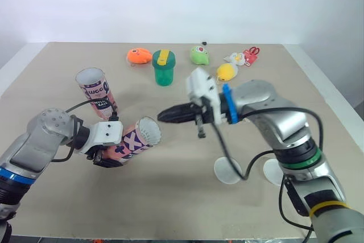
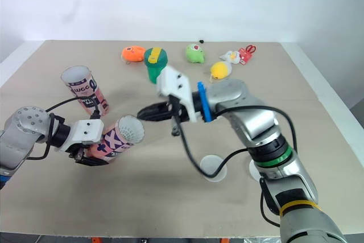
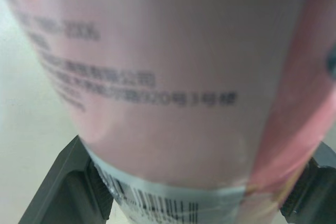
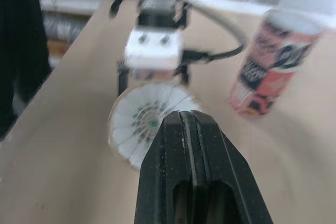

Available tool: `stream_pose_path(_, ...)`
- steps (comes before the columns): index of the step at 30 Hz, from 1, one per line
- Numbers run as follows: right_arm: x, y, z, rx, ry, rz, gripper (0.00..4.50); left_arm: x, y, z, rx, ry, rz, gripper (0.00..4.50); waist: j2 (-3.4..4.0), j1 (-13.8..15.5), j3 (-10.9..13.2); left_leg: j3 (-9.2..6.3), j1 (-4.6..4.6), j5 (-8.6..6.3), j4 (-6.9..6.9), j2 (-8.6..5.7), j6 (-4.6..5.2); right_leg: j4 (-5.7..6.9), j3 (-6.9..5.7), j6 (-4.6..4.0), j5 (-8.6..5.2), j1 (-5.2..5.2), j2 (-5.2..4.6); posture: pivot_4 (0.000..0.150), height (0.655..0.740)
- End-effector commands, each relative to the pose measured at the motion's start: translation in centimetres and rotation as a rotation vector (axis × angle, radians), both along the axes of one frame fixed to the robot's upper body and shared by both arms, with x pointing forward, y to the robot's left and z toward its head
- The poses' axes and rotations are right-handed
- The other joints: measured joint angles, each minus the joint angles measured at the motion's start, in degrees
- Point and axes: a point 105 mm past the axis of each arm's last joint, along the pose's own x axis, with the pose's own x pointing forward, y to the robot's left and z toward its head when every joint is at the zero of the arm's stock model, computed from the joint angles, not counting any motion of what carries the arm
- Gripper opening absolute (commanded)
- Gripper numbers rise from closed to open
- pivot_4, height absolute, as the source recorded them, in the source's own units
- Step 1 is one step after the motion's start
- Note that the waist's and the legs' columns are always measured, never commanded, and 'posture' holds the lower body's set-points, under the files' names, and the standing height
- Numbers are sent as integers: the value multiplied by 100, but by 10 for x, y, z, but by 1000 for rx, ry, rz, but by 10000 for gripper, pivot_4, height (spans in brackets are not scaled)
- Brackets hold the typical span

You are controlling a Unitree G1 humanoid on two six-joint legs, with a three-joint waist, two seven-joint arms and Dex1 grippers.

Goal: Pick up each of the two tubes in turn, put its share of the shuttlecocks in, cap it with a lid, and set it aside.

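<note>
Tube [image 1: 136, 138] clamped in left gripper [image 1: 111, 153] at table [image 1: 170, 197] front-left, tipped sideways, shuttlecock [image 4: 143, 121] inside. Right gripper [image 1: 163, 116] fingers pressed together, empty, just off its mouth.

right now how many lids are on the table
2. One lid lies flat on the table under the right arm's cable; the other beside it, partly hidden by that arm.

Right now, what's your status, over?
Left gripper shut on tube, shuttlecock inside. Right gripper shut, empty, at its mouth. Two lids, second tube on table. Nothing in the way.
</note>
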Motion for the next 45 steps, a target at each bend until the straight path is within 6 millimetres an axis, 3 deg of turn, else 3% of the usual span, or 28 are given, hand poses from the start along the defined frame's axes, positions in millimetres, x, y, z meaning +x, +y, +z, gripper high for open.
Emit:
stream_pose_path(1,4,18,-3,-36,-100,40,95,-2,0,-3,11,13,0,34423,0,-1,0,1,0,0,1,0,0,0,0,0,0,-1,0,1500,7400)
stream_pose_path(6,9,45,-16,-115,-175,104,95,-3,0,-3,11,17,-2,34423,0,1,0,2,-2,0,2,1,-1,4,1,2,3,-4,1,1500,7400)
stream_pose_path(11,-1,65,-18,-132,-210,189,95,-4,0,-4,11,23,-2,34423,0,0,0,2,-2,0,-1,3,-1,6,1,3,3,-5,2,1500,7400)
stream_pose_path(16,-7,72,-3,-82,-209,228,95,-4,-1,-4,7,23,2,34423,-1,0,0,1,-1,1,0,4,-1,16,0,2,2,-8,4,1500,7400)
stream_pose_path(24,-3,26,30,2,-157,149,95,-6,-2,-3,-1,9,10,34423,-1,6,0,-1,-3,1,1,2,-1,19,-1,5,2,-8,0,1500,7400)
stream_pose_path(28,-3,-18,42,36,-109,47,95,-2,-5,5,-35,-36,3,34423,-2,14,1,-2,-3,1,0,1,-1,19,-2,3,0,-8,0,1500,7400)
stream_pose_path(31,-6,-51,50,94,-20,-40,95,5,-13,23,-118,-102,-3,34423,-5,17,4,0,-6,1,-1,0,-1,18,-1,6,1,-12,-2,1500,7400)
stream_pose_path(34,-8,-78,44,89,48,-129,95,11,-27,48,-252,-169,-18,34423,-23,12,15,-6,-14,0,0,1,-1,18,-6,8,2,-14,-1,1500,7400)
stream_pose_path(39,-15,-124,15,-31,144,-254,15166,15,-66,65,-521,-223,-34,34423,-25,-11,18,-6,-18,0,-2,-1,-1,16,-3,15,1,-19,1,1500,7400)
stream_pose_path(43,-22,-147,-2,-101,214,-303,25865,16,-100,48,-701,-255,-4,34423,-21,-20,17,-3,-22,-2,-2,-2,2,11,6,17,3,-22,5,1500,7400)
stream_pose_path(45,-23,-158,-16,-167,211,-331,35251,15,-113,35,-801,-227,39,34423,-23,-9,17,-6,-20,-3,0,-6,3,0,8,25,9,-10,2,1500,7400)
